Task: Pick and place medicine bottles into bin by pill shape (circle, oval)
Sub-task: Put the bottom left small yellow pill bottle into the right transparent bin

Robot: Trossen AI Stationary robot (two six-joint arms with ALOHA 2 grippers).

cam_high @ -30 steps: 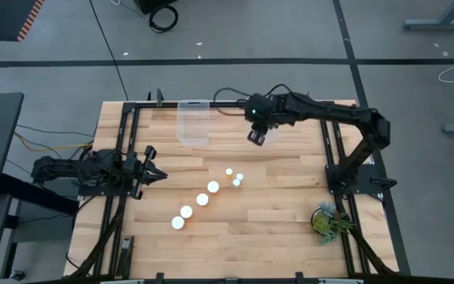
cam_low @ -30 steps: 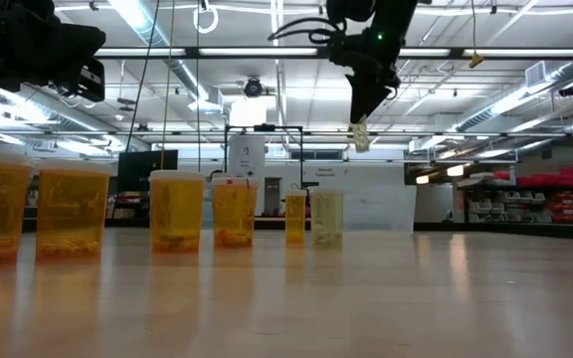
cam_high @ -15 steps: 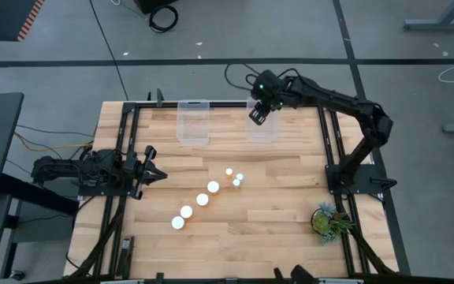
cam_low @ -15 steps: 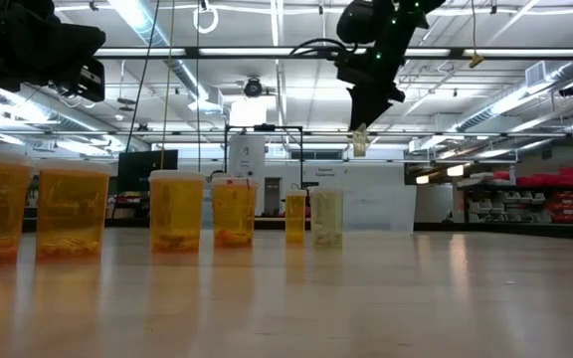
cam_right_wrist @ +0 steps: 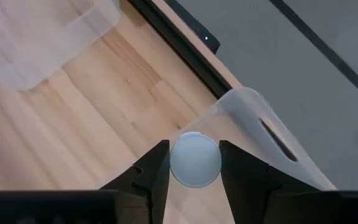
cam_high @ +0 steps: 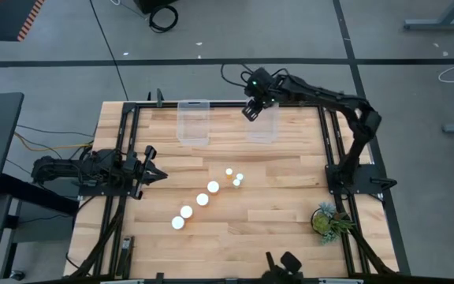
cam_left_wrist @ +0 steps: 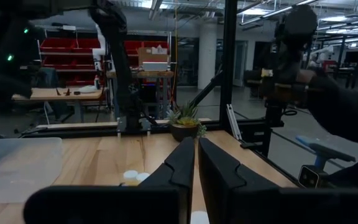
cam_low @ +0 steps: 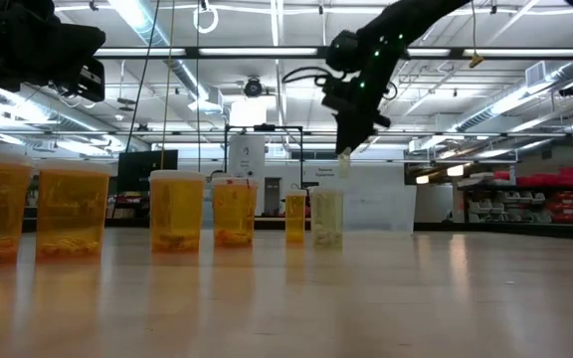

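My right gripper [cam_high: 252,110] hangs over the far part of the table, above the right-hand clear bin [cam_high: 266,131], shut on a small medicine bottle with a white cap [cam_right_wrist: 194,160]. A second clear bin [cam_high: 194,125] stands to its left. Several more amber bottles with white caps [cam_high: 213,187] stand upright on their bases in a slanting row at mid-table; the low view shows them side by side [cam_low: 177,211]. My left gripper [cam_high: 156,173] rests shut at the table's left side, its fingers [cam_left_wrist: 185,163] pointing toward the row. My right gripper pinches the bottle between its two fingers at the round white cap's sides [cam_right_wrist: 178,163]. The fingers come from above, slanting down toward the table's near edge. The bottle hangs below the fingertips [cam_low: 344,159], clear of the table and above the bin.
Black frame rails run along the table's left and right sides [cam_high: 333,150]. A small potted plant [cam_high: 327,219] stands at the near right. Bare wood lies between the bottle row and the bins.
My right gripper has carried the bottle toward the table's far edge and a little left, from in front of the right-hand bin to above it, sinking somewhat and rolling its wrist. The bottle stays in the hold, clear of the table.
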